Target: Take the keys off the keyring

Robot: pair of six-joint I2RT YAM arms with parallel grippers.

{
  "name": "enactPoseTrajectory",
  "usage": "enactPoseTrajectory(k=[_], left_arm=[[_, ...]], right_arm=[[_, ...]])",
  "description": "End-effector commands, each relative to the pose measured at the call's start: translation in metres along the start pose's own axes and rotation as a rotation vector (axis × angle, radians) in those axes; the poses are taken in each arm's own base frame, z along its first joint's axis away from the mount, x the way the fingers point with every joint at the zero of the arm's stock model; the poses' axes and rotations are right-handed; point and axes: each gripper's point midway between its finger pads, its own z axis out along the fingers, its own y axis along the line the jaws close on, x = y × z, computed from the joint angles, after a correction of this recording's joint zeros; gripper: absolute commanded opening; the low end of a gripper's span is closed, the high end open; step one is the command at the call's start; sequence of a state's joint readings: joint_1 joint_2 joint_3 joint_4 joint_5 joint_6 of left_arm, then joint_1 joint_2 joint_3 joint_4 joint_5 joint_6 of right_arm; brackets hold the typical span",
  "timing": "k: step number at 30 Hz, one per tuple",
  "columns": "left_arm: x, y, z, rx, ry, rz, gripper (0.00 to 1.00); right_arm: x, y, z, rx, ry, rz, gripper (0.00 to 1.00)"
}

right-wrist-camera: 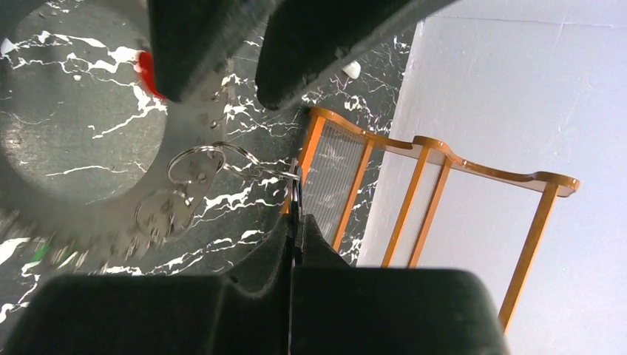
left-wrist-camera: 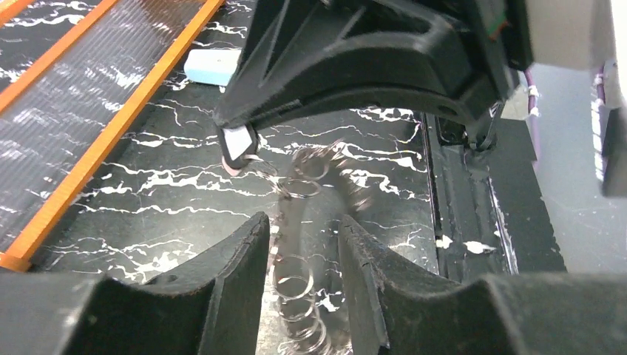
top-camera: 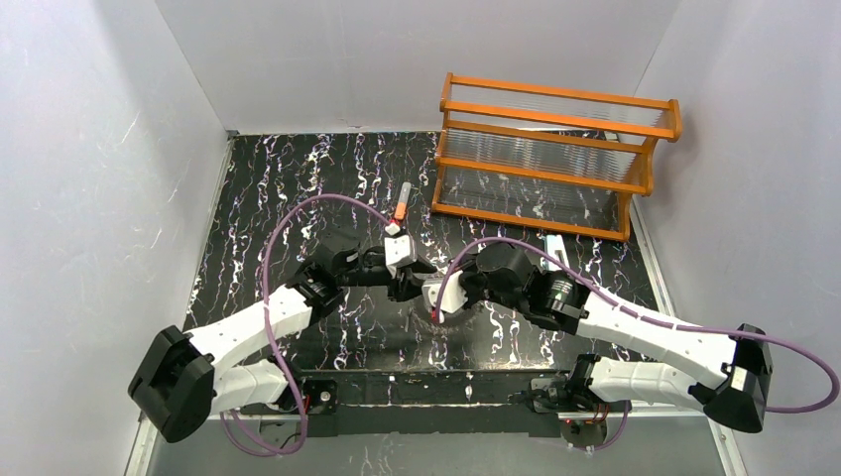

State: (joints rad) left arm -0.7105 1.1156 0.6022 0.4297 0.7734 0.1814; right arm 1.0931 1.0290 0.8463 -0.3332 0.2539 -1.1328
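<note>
Though keyring (right-wrist-camera: pixel 89 200) shows blurred, left tool (left-wrist-camera: pixel 303 251) hides its edge.

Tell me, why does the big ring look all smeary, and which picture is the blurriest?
In the left wrist view, the keyring between the left gripper fingers looks smeared and doubled, the blurriest; in the right wrist view, its toothed rim is soft and hazy close to the lens, while the orange rack behind is sharp; the top view is crisp, but the ring is tiny there.

grey keyring (right-wrist-camera: pixel 96 200) lifted, red key (right-wrist-camera: pixel 150 72) attached
</note>
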Motion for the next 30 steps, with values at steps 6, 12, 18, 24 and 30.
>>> enactPoseTrajectory(k=[6,12,18,24,30], left_arm=[[0.007,-0.004,0.014,0.019,-0.053,-0.115,0.38],[0.015,-0.002,0.024,0.027,-0.052,-0.151,0.37],[0.022,0.0,0.032,0.045,-0.046,-0.189,0.35],[0.029,-0.006,0.029,0.037,-0.038,-0.201,0.35],[0.03,-0.01,0.029,0.034,-0.035,-0.204,0.35]], right_arm=[[-0.014,-0.012,0.007,0.059,-0.073,-0.022,0.01],[-0.019,-0.007,0.009,0.05,-0.108,-0.016,0.01],[-0.019,-0.005,0.009,0.063,-0.117,-0.014,0.01],[-0.018,-0.003,0.008,0.071,-0.121,-0.009,0.01],[-0.017,-0.003,0.006,0.08,-0.124,-0.005,0.01]])
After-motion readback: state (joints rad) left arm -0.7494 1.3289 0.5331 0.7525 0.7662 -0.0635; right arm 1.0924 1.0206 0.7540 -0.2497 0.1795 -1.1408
